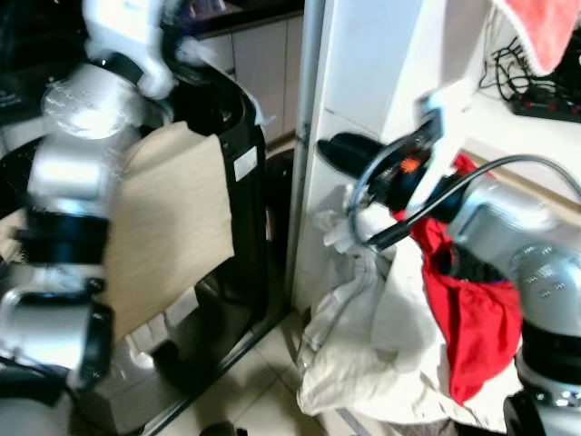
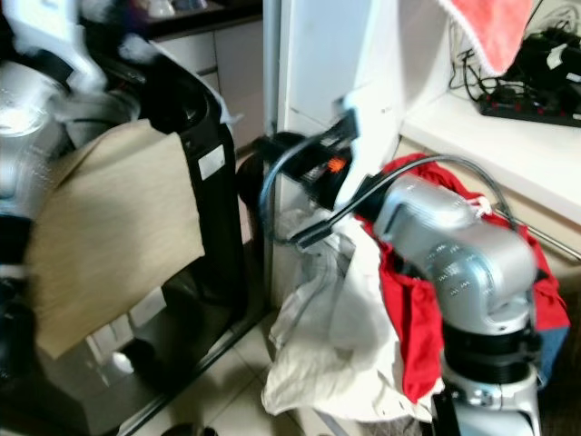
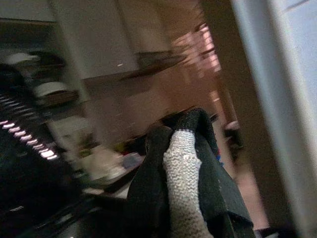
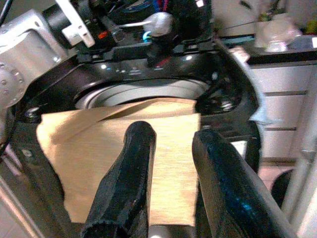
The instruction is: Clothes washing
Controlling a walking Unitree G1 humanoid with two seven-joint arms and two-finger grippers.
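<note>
One stiff tan paper sheet draped over the washer's rim point(image 1: 243, 109), best pinched at its hanging edge, while the right gripper point(image 4: 171, 168) hovered, jaws apart and empty.

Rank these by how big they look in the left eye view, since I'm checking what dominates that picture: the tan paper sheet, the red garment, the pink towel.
1. Tan paper sheet, draped over the washer, looks largest.
2. Red garment, partly behind the right arm, so its full extent is unsure.
3. Pink towel, cut off by the picture's edge, looks smallest.
</note>
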